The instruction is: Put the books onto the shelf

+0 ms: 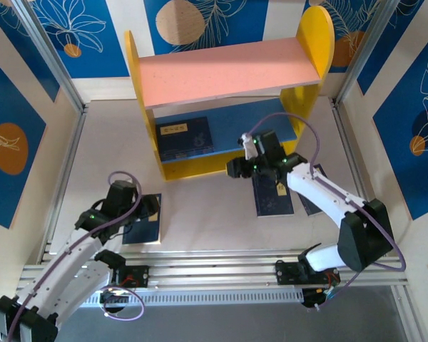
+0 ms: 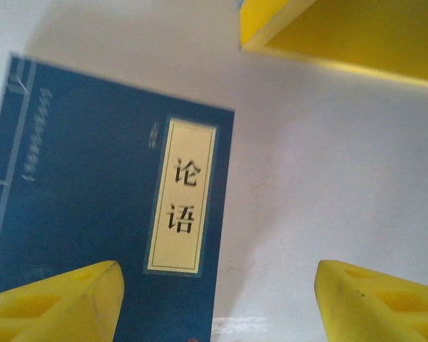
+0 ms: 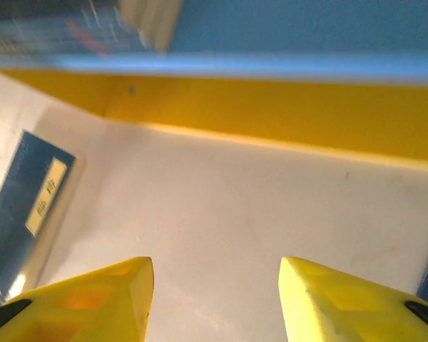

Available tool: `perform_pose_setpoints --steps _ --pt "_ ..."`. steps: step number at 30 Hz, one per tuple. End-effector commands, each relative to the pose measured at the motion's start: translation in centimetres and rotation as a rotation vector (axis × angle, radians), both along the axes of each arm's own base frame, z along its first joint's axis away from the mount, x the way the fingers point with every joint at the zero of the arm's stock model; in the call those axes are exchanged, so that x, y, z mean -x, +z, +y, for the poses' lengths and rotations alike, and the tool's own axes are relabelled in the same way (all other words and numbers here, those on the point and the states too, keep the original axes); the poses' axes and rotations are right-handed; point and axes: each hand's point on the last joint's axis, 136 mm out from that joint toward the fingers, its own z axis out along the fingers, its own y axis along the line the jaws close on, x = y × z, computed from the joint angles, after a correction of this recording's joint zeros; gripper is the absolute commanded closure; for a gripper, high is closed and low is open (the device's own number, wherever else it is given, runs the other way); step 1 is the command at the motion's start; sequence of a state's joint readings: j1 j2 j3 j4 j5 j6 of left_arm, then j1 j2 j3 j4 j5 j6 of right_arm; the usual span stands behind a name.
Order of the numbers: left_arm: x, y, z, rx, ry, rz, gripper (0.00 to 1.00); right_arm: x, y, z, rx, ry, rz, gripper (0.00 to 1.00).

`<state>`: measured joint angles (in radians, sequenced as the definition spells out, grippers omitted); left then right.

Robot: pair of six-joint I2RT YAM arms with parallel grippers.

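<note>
**Left gripper** [image 2: 217, 278]: jaws parted with nothing between them, poised over book A [image 2: 93, 185]. Book A lies flat on the table [image 1: 200, 214], in front of the shelf [image 1: 317, 43] and outside its left side panel. One finger [image 2: 57, 303] overlaps the navy cover. The other [image 2: 385, 299] stands over bare table beyond the long edge nearest the title label.

**Right gripper** [image 3: 215, 274]: also parted and empty, hanging close in front of the shelf's yellow front rail.

**Books:** Book B [image 1: 185, 137] rests on the shelf's blue lower board [image 1: 264, 117], toward the left panel. Book C [image 1: 274, 196] lies on the table in front of the shelf's right half. Book D [image 1: 307, 205] lies beside it, partly hidden under the right arm.

**Step in hand (a judgement):** pick-up of book A by the left arm.

**Doing the step well (also a judgement):**
- The book is thin and lies flush with the table, so closing straight down on the cover would probably find nothing to pinch.
- It seems better to bring the free finger to the label-side edge and catch or lever that edge up.
- The jaws can then close on the raised edge near its middle, so the cover does not swing or droop.
- The book should be carried level toward the shelf and lifted over the yellow front rail.
- It can then slide onto the blue board beside book B without pushing that book.
- The right arm sits directly in front of the shelf, so the two arms will need separate paths.
</note>
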<state>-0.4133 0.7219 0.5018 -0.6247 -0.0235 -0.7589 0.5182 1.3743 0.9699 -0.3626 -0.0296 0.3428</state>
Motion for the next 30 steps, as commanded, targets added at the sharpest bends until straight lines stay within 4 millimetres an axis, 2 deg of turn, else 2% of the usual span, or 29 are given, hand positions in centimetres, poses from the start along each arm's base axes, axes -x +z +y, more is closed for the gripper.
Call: perform_pose_setpoints --steps 1,6,11,16,23,30 --pt "-0.1 -1.7 -0.8 0.084 0.031 0.022 0.29 1.2 -1.0 0.0 -0.008 -0.056 0.002 0.5" --pt "-0.1 -3.2 -0.5 0.032 0.028 0.057 0.3 2.9 -2.7 0.5 0.0 -0.067 0.044 0.5" --pt "0.1 -5.0 -0.1 -0.051 0.007 0.105 0.3 3.1 -3.2 1.3 0.003 -0.054 0.058 0.5" --pt "0.5 -7.1 -1.8 -0.046 -0.038 0.147 0.3 2.9 -3.2 1.8 0.001 -0.048 0.058 0.5" --pt "0.6 -8.2 -8.2 0.041 -0.152 0.156 0.3 3.0 -3.9 1.7 0.035 -0.052 0.069 0.5" --pt "0.0 -7.5 -17.6 0.154 -0.306 0.137 0.31 3.8 -5.7 0.5 0.087 -0.081 0.124 0.5"
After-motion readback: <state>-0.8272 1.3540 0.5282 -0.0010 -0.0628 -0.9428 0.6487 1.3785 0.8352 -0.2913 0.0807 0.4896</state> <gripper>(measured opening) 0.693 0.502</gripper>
